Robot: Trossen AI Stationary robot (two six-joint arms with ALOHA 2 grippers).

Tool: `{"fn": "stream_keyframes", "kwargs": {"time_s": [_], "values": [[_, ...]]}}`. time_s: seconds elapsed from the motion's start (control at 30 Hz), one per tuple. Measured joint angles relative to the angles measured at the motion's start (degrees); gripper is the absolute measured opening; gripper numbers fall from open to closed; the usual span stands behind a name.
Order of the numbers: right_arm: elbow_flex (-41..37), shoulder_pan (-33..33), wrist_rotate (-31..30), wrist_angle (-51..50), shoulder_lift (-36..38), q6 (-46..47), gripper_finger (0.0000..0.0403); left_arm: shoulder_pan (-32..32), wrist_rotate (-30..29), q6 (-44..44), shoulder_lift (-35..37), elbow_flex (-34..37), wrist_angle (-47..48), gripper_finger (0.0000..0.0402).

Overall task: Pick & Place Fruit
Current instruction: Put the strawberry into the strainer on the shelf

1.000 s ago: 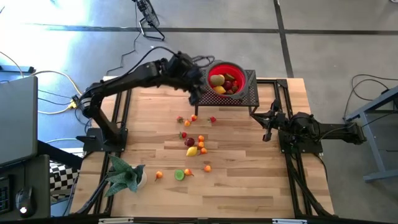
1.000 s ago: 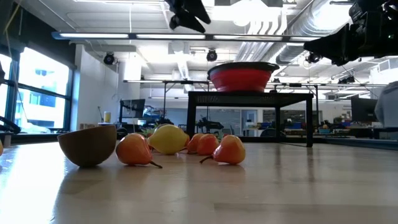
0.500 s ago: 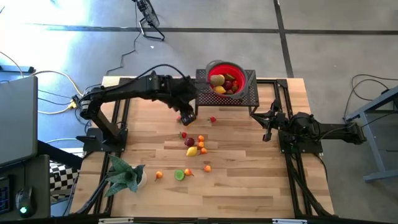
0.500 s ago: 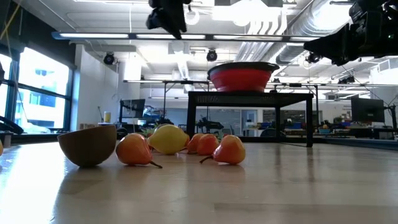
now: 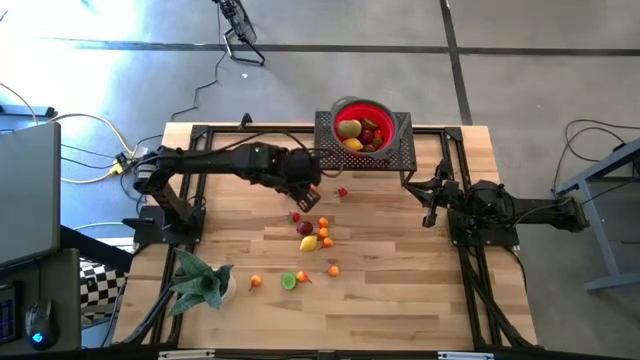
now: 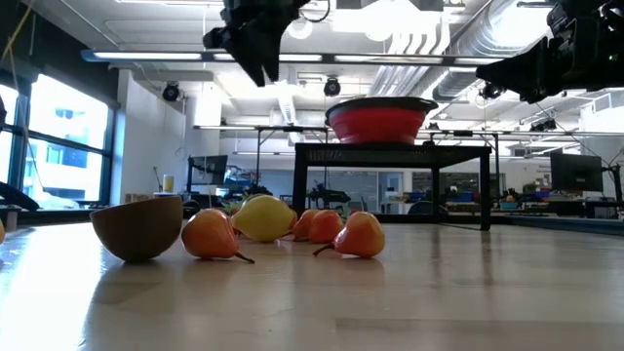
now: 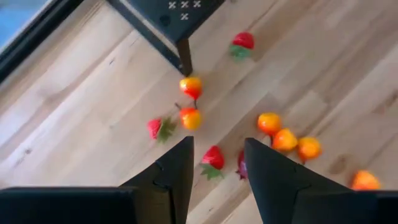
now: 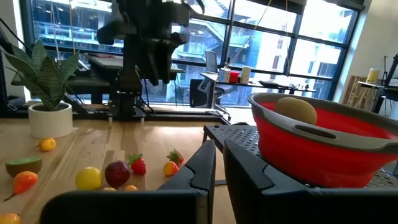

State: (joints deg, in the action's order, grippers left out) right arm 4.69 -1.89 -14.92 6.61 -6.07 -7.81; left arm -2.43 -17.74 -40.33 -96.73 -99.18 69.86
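From the low camera at table height, the nearest things to me are a brown kiwi half (image 6: 137,227) at lower left, then small orange-red fruits (image 6: 360,235) and a yellow lemon (image 6: 263,216) in a loose row on the wooden table (image 6: 439,292). Behind them, centre frame, a red bowl (image 6: 379,119) sits on a black perforated stand (image 6: 395,154).

From the overhead camera, the loose fruit lies in the middle of the frame: the kiwi half and tiny oranges toward the bottom, a plum (image 5: 305,228) and lemon above them, strawberries higher up. A leafy plant (image 5: 197,279) stands at lower left. The bowl at upper centre already holds several fruits.

My left gripper (image 5: 303,196) hangs over the strawberries just left of centre. Its wrist camera shows the fingers (image 7: 176,171) partly apart and holding nothing, with a strawberry (image 7: 213,158) between them on the table below.

My right gripper (image 5: 432,196) waits at the right of the table, beside the stand, fingers drawn nearly together and empty.

I judge these toy fruits light, stiff and smooth, likely to roll or squirt aside if pinched off-centre. I would take the strawberry across its widest part, away from the leaf end, with the fingers coming straight down.
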Motion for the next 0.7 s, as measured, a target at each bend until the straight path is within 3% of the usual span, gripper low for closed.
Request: {"fn": "stream_keyframes", "kwargs": {"time_s": [0.3,0.7], "values": [[0.00,0.00,-0.07,-0.07,0.00,0.00,0.0026,-0.18,0.24,-3.51,0.09,11.64,1.24,0.0138],[0.00,-0.01,-0.11,-0.06,0.00,0.00,0.0026,-0.18,0.35,-12.75,0.07,22.41,-11.07,0.0138]]}}
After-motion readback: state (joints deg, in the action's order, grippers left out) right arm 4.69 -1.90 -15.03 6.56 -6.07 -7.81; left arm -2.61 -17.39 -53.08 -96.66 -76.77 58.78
